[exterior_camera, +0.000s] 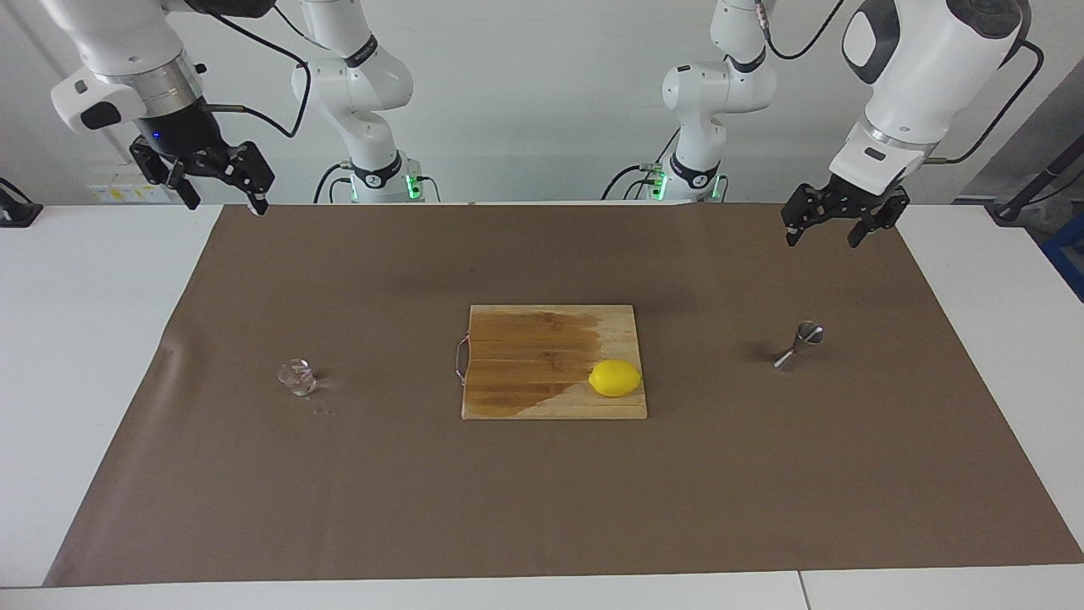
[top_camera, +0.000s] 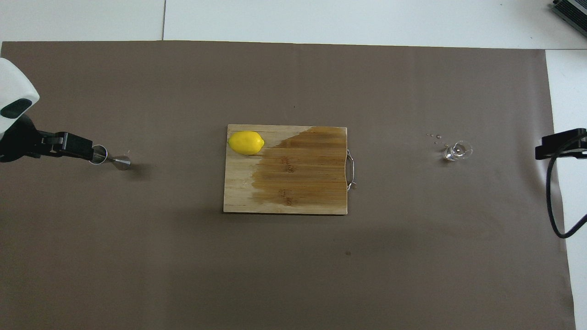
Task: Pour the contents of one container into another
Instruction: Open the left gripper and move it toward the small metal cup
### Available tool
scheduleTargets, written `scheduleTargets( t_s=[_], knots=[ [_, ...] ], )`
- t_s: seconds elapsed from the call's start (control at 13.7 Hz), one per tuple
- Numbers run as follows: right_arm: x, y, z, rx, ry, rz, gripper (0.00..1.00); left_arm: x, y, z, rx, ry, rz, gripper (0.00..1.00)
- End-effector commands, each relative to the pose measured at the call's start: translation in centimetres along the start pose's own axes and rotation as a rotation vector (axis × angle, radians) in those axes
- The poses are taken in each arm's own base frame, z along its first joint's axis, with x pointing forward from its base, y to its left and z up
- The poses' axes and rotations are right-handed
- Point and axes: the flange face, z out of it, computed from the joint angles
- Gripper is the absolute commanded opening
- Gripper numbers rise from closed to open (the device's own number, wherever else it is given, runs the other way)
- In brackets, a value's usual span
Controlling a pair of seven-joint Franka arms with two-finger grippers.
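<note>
The little glass cup (exterior_camera: 297, 377) sits on the brown mat (exterior_camera: 542, 500) at the middle left of the facing view. It stands up by itself, with a few drops just beside it. The shiny steel jigger (exterior_camera: 799, 343) stands at the middle right of that view, and nothing is touching it. Between them, in the middle of the surface, is a wooden board (exterior_camera: 533, 360) with a yellow lemon (exterior_camera: 615, 378) on it.

The right tool (exterior_camera: 218, 182) hangs in the air at the upper left of the facing view. Its fingers are spread wide and it holds nothing. The cup is straight below it in the frame, well apart from it. This arm looks like the one closest to the cup, so it would likely be the one to pick it up.

The left tool (exterior_camera: 832, 224) hangs at the upper right, wide open and empty too. The jigger is below it in the frame, a little toward the bottom. In the overhead view this tool's tip covers the jigger's rim, but the facing view shows it is up high and not touching.

No pouring has begun.
</note>
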Motion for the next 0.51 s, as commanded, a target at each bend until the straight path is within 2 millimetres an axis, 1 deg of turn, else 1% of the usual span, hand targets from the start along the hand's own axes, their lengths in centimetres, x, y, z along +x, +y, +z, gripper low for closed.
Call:
scheduleTargets(
  t_s=[0.0, 0.07, 0.22, 0.29, 0.44],
  knots=[
    [-0.6, -0.1, 0.0, -0.004, 0.011, -0.001, 1.0, 1.3, -2.1, 1.7, -0.09, -0.093, -0.09, 1.0],
    [-0.6, -0.1, 0.0, -0.004, 0.009, -0.001, 1.0, 2.1, -2.8, 1.7, -0.123, -0.124, -0.11, 1.0],
    [-0.6, -0.1, 0.0, -0.004, 0.011, -0.001, 1.0, 4.2, -4.2, 2.8, -0.183, -0.198, -0.187, 1.0],
    [-0.6, -0.1, 0.0, -0.004, 0.011, -0.003, 1.0, 5.0, -5.3, 3.7, -0.226, -0.237, -0.23, 1.0],
    [-0.6, -0.1, 0.0, -0.004, 0.009, -0.003, 1.0, 5.6, -7.6, 5.8, -0.295, -0.327, -0.323, 1.0]
  ],
)
